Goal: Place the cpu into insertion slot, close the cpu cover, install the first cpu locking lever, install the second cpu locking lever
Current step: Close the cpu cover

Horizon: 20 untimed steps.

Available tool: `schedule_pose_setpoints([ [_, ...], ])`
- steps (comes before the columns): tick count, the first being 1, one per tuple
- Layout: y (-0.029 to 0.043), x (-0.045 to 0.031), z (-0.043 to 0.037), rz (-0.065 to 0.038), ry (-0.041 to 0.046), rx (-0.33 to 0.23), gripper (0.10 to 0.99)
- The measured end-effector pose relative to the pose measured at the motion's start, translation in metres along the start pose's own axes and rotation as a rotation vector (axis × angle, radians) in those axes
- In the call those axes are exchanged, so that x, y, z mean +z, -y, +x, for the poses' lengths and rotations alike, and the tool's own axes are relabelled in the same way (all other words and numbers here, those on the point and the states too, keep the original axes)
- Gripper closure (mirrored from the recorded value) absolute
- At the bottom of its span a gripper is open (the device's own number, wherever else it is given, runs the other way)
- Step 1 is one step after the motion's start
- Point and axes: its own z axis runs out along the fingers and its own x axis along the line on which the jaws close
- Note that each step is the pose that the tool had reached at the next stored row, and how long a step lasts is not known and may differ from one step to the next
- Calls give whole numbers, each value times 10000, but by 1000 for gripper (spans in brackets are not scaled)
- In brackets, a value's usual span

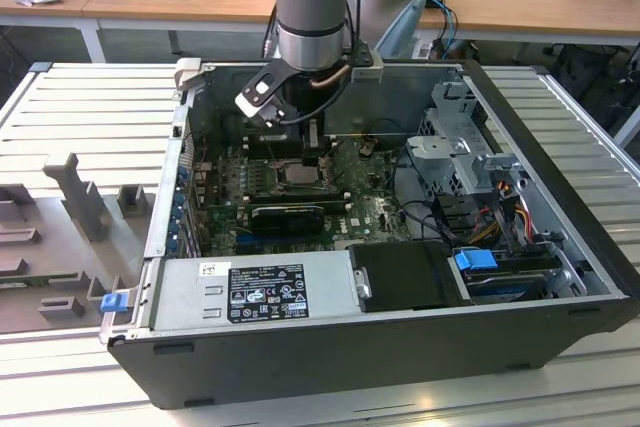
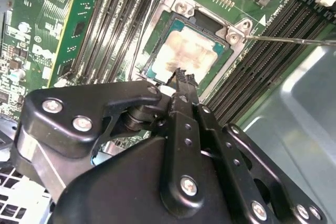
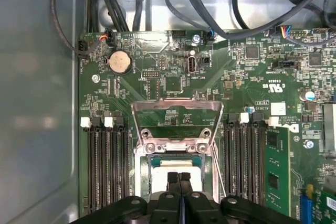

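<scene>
The arm (image 1: 312,7) reaches down into the open computer case (image 1: 380,357), and its pincer (image 2: 181,76) hangs low over the middle of the green circuit board (image 3: 236,77). In both wrist views the 2 black fingers are clenched, their tips pressed together with no gap between them and nothing gripped there. The tips point at the near edge of the cpu (image 2: 186,56); the pictures do not settle whether they touch it or stop just above it. The cpu, with its pale, blotchy metal top, lies flat inside the insertion slot (image 2: 153,38), square to the silvery rim, with a narrow teal margin showing around it. The cpu cover (image 3: 176,103) is swung open. In the first wrist view it stands off the socket on the side away from the fingers, hinged at the socket's edge, and the green board shows through its large window. A thin metal rod (image 2: 289,39) runs out from 1 screwed corner of the socket's rim across the neighbouring long black memory slots (image 3: 105,166), which flank the socket on both sides. A round coin cell (image 3: 118,62) sits on the board beyond the open cover, near the dark cables along the case wall.
</scene>
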Motion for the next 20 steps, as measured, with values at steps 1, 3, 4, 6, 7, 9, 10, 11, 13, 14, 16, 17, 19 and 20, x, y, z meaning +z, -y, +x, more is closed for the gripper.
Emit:
schedule_pose_setpoints([
  [1, -2, -40, 1, 0, 0, 0, 980],
  [3, -3, -57, 2, -1, -2, 0, 980],
  [4, -3, -63, 2, 0, 0, 0, 980],
  [6, -5, -85, 2, 0, 0, 0, 980],
  [7, -5, -97, 2, 0, 2, 0, 980],
  [9, -6, -112, 3, 0, 0, 0, 980],
  [10, -7, -119, 4, 0, 0, -1, 980],
  [11, -7, -131, 4, 0, 0, 0, 980],
  [13, -15, -144, 4, 0, -2, -2, 980],
  [14, -36, -144, 5, 1, 1, 0, 980],
  [16, -61, -142, 5, 1, 0, -1, 980],
  [17, -67, -144, 5, 1, 0, -1, 980],
  [19, -68, -163, 6, 1, 1, 1, 980],
  [20, -69, -182, 6, 1, 0, 0, 980],
])
